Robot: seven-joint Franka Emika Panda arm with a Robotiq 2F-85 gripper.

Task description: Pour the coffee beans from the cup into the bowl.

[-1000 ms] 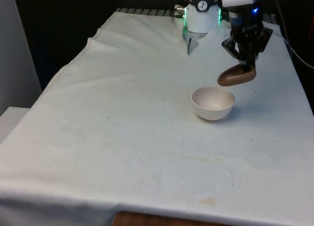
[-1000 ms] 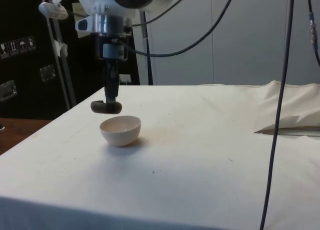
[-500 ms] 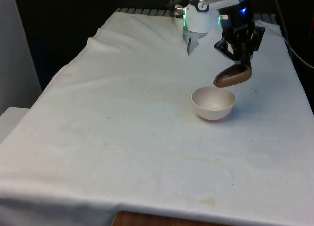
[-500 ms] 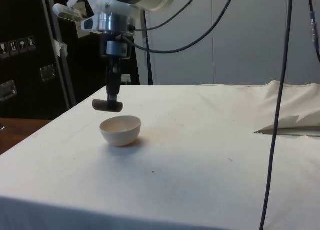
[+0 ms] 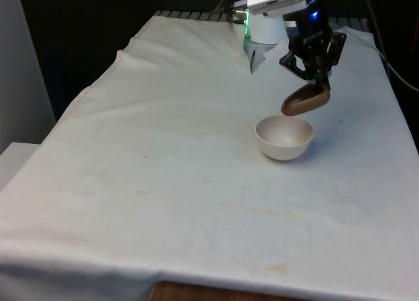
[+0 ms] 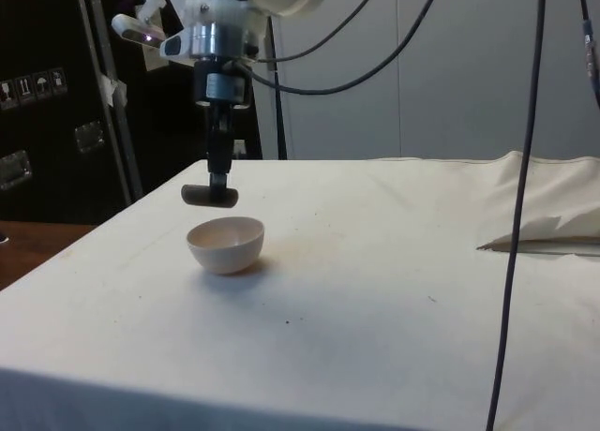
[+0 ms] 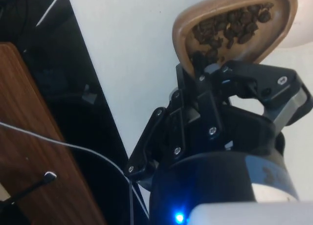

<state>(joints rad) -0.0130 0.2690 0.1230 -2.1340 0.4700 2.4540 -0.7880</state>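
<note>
A shallow brown wooden cup (image 5: 305, 101) hangs in the air, pinched at its rim by my gripper (image 5: 320, 84), which is shut on it. The cup (image 6: 209, 196) lies nearly level just above the white bowl (image 6: 226, 245). In the front view it hovers over the far rim of the bowl (image 5: 284, 137), tipped slightly toward the front view's left. In the wrist view the cup (image 7: 234, 25) holds dark coffee beans (image 7: 230, 24), held at its near edge by my gripper (image 7: 210, 71). The bowl's inside looks pale, with no beans visible.
The white cloth covers the table (image 5: 163, 157), with a raised fold (image 5: 252, 55) near the robot's base. In the side view a hanging black cable (image 6: 520, 206) crosses the right part and a cloth fold (image 6: 544, 230) lies at the table's far right. The table's side edge (image 7: 105, 122) drops off near the cup.
The gripper has shifted slightly toward the front view's left with the cup, bringing the cup a little further over the bowl's rim. The bowl has not moved.
</note>
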